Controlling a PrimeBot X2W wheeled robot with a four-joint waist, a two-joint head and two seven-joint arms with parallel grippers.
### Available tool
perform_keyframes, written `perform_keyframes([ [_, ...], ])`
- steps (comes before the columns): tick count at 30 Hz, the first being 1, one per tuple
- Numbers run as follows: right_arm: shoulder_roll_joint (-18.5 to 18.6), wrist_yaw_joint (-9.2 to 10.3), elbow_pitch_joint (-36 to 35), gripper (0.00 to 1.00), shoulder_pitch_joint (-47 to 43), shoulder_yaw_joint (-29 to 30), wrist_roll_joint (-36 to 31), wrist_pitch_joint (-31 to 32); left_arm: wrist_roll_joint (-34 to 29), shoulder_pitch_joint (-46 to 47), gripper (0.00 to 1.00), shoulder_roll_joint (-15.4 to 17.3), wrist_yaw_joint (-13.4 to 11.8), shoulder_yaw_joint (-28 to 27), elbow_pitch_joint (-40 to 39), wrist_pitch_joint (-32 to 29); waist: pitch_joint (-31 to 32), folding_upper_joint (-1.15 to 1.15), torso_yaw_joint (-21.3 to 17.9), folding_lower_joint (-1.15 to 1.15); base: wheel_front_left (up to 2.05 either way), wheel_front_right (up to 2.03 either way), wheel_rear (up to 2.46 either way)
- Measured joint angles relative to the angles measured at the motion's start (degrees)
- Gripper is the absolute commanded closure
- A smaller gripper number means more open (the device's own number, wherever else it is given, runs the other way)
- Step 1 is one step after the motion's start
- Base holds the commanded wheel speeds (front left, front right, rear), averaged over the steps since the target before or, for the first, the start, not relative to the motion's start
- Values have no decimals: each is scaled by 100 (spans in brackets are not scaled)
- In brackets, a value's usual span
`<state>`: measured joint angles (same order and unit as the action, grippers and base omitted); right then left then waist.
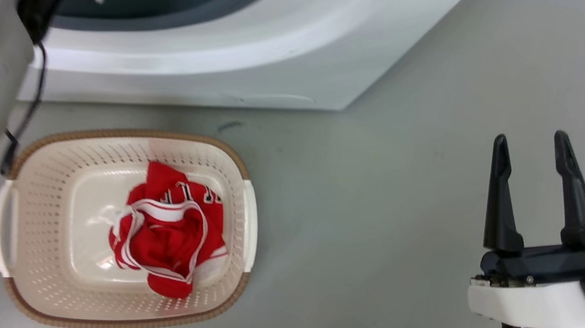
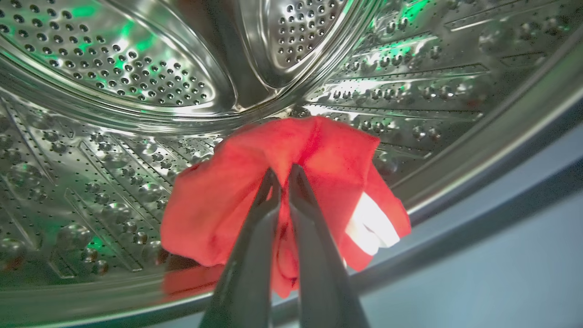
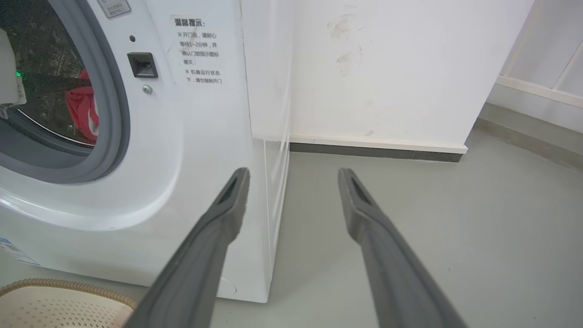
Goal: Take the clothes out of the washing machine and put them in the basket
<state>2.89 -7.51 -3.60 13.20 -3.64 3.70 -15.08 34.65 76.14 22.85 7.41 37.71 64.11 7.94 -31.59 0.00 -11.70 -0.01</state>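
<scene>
Inside the perforated steel drum (image 2: 114,68) of the large white washing machine (image 1: 266,35), the left gripper (image 2: 283,175) clamps a bright red fabric garment (image 2: 218,205); a second red garment (image 1: 169,226) lies in the oval cream plastic basket (image 1: 143,134); the right gripper (image 1: 531,137) hangs with fingers apart

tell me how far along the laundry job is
Roughly halfway. Done: a red garment lies in the basket. In hand: the left hand is shut on a second red piece inside the washer drum. Left: lift it out and drop it in the basket. The right hand is open, holding nothing.
</scene>
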Motion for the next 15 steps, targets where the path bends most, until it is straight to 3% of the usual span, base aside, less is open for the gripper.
perform_keyframes([
  [8,0,0,79,0,-217,4,-112,0,81,-817,100,-180,-46,8,-138,601,587,0,260,0,0,0,0],
  [15,0,0,158,0,-508,3,-203,0,71,-1778,100,-214,-298,-149,-859,697,1086,0,440,0,0,0,0],
])
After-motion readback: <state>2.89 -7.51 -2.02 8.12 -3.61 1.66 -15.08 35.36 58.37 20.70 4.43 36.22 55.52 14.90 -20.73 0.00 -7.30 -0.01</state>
